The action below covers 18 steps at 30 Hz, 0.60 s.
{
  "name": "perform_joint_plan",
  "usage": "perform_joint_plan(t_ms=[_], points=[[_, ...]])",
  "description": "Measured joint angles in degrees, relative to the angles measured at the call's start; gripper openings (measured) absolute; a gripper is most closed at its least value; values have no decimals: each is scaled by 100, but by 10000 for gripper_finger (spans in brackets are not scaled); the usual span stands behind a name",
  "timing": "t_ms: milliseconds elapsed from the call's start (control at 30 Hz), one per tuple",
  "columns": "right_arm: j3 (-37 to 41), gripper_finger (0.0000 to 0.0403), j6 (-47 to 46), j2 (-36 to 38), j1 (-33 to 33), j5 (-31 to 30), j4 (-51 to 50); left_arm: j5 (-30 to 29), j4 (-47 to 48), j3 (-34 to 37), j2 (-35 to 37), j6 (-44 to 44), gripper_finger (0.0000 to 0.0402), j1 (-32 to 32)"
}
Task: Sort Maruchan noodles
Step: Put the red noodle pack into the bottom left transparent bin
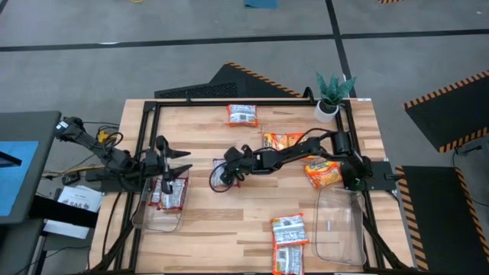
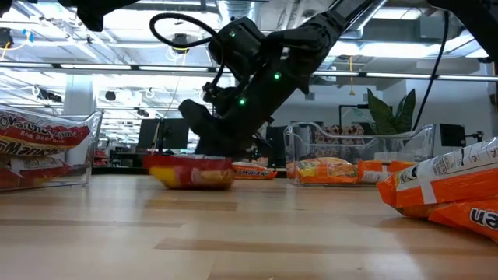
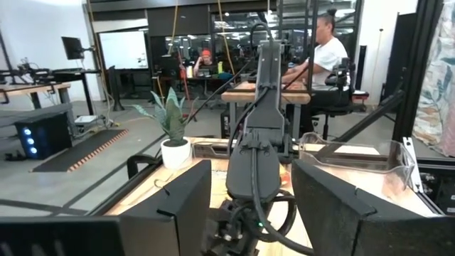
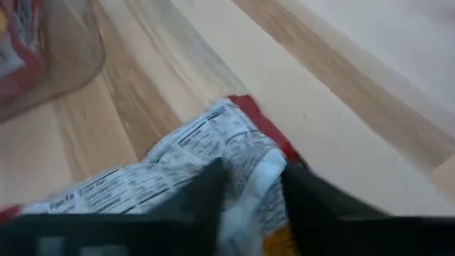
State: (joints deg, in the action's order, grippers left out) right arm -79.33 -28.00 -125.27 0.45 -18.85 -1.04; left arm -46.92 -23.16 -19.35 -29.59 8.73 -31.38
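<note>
My right gripper [image 1: 228, 168] reaches to the table's middle and is closing on a dark red and yellow noodle packet [image 2: 191, 173] that lies on the wood. The right wrist view shows the packet's white printed back and red edge [image 4: 206, 153]. My left gripper [image 1: 182, 162] hangs open above the left clear bin [image 1: 145, 218], which holds red and white packets [image 1: 170, 195]. Loose on the table lie a white packet [image 1: 242, 114], two orange ones [image 1: 283, 140] [image 1: 322, 173] and two white and orange ones [image 1: 289, 229] [image 1: 284, 260]. My right gripper is closing its two fingers on the dark red packet, at a bunched edge of the wrapper [image 4: 249, 171]. It comes from above, slanting down from the table's right side. The packet rests on the table under the fingers [image 2: 210, 180].
A clear bin [image 1: 340, 225] stands at the right near side. A potted green plant [image 1: 332, 95] stands at the far right corner. A black frame [image 1: 252, 101] runs along the table's edges. In the left wrist view, people sit at desks in the room beyond.
</note>
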Motion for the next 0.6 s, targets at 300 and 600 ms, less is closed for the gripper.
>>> perform_joint_plan(t_ms=[300, 600], points=[[37, 7, 688, 343, 61, 161, -602, -46, -105, 0, 36, 152, 185, -1], [37, 6, 1299, 985, 303, 1089, 783, 18, -190, -2, 365, 415, 185, -13]])
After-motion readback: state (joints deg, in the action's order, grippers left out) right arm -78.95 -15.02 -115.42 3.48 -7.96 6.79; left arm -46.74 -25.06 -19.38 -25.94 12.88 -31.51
